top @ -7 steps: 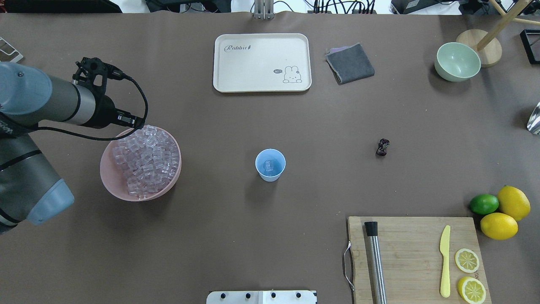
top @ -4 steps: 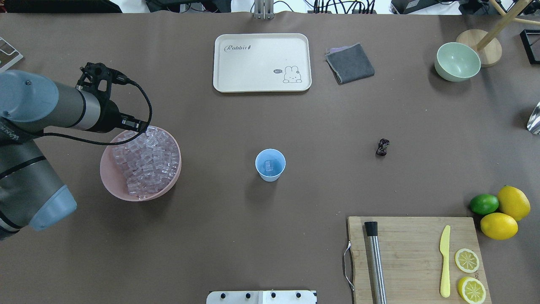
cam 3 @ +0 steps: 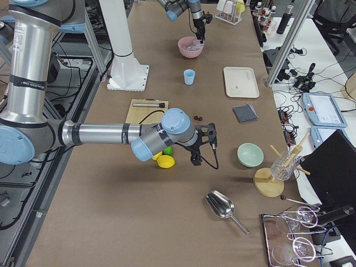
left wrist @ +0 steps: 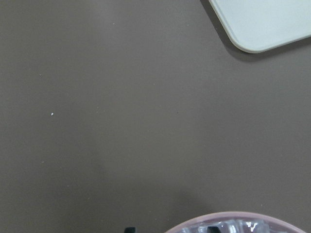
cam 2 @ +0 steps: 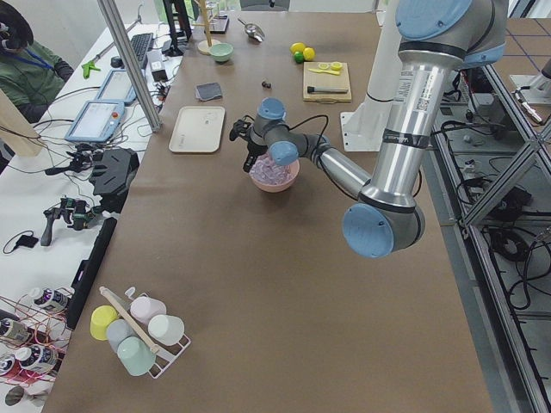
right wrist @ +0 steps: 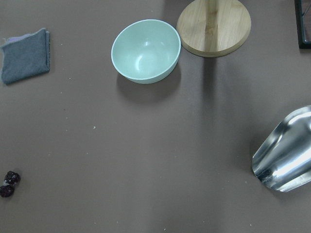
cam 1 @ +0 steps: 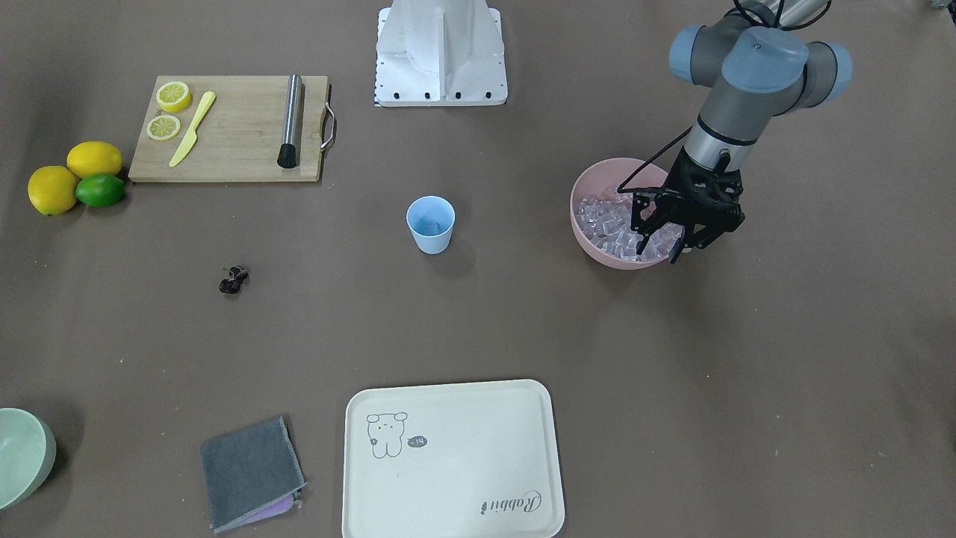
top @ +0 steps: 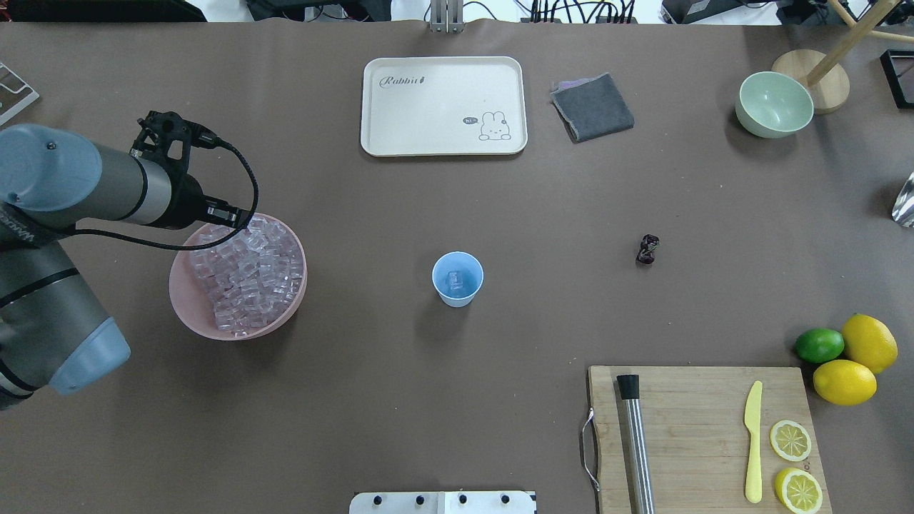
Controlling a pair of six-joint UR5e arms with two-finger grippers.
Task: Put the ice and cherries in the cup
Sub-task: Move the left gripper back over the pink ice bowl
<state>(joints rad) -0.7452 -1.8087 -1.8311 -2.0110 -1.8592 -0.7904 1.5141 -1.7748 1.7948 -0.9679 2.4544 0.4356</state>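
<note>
Where the front-facing camera looks down, the left pincer (cam 1: 660,252) hangs over the far edge of the pink bowl (cam 1: 586,239) heaped with ice (cam 1: 609,220), well to the robot's left of the cup (cam 1: 431,224); its jaws stand apart, gripping nothing. Cherries (cam 1: 233,279) lie on the counter (cam 1: 523,321), well off the cup's other side. Overhead, the cup stands upright with some ice inside. From the right end, the right pincer (cam 3: 196,158) hovers beyond the cherries from the cup, beside the lemons (cam 3: 165,161); it is spread wide.
</note>
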